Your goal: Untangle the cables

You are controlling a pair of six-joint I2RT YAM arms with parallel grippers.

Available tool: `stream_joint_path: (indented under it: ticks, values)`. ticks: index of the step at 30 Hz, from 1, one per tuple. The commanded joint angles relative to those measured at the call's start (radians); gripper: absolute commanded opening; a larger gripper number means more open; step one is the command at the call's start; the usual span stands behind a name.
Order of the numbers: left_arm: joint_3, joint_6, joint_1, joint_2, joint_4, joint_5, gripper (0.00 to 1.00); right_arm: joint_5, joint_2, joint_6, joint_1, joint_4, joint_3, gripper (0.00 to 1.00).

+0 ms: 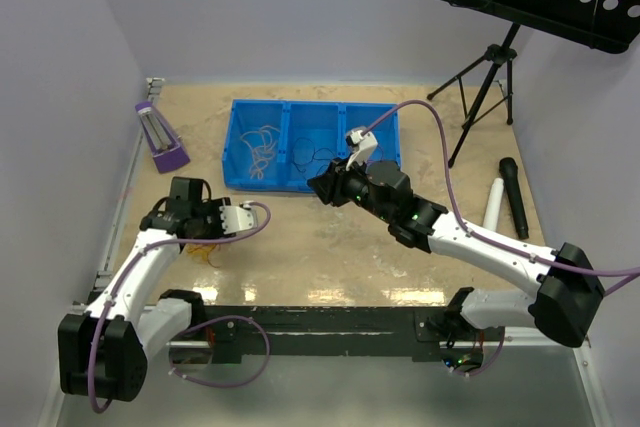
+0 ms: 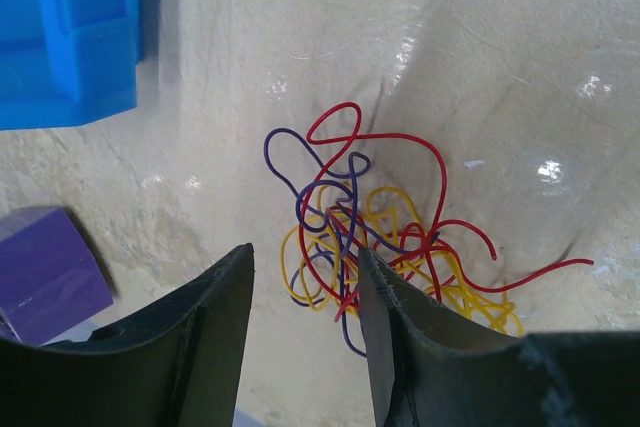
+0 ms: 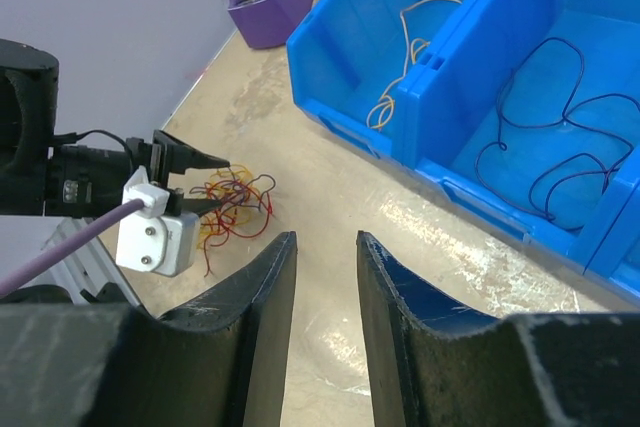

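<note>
At the lower left of the top view, the tangle of thin red, yellow and purple cables (image 2: 372, 237) lies on the tan tabletop (image 1: 300, 257). The black two-finger left gripper (image 2: 305, 267) sits low over it. Its jaws are partly apart and clamp nothing, though a few loops reach into the gap beside one finger. Toward the centre, the black right gripper (image 3: 325, 245) hangs above bare table, its jaws narrowly apart and empty. Beyond it stands a blue plastic three-compartment bin (image 1: 290, 104). A pale wire (image 3: 408, 57) lies in its left compartment and a black wire (image 3: 550, 117) in the middle one. A purple metronome (image 1: 160, 137) stands at the upper left.
</note>
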Motion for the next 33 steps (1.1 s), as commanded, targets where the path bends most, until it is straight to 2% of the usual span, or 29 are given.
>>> stream_joint_path:
  ticks: [1,8,12,16,23,28,33]
  values:
    - [0.016,0.037,0.007,-0.023,-0.038,0.006,0.51,0.022,-0.014,-0.005,0.002,0.033,0.0,0.36]
    - [0.112,-0.011,0.019,-0.06,-0.026,0.018,0.54,0.021,-0.014,0.001,0.002,0.036,-0.005,0.37]
    - [0.18,-0.016,0.023,-0.051,-0.086,0.061,0.56,0.019,-0.014,0.003,0.002,0.039,-0.008,0.37]
    - [0.151,0.047,0.023,-0.046,-0.17,0.056,0.58,0.02,-0.013,0.0,0.002,0.04,-0.013,0.37]
    - [0.022,0.03,0.023,-0.017,-0.033,0.036,0.58,0.019,-0.016,-0.002,0.002,0.044,-0.017,0.37]
    - [0.037,-0.02,0.025,0.079,0.076,0.044,0.58,0.02,-0.027,-0.002,0.002,0.04,-0.023,0.37]
    - [0.068,-0.037,0.025,0.118,0.092,0.064,0.56,0.022,-0.027,0.0,0.002,0.037,-0.025,0.37]
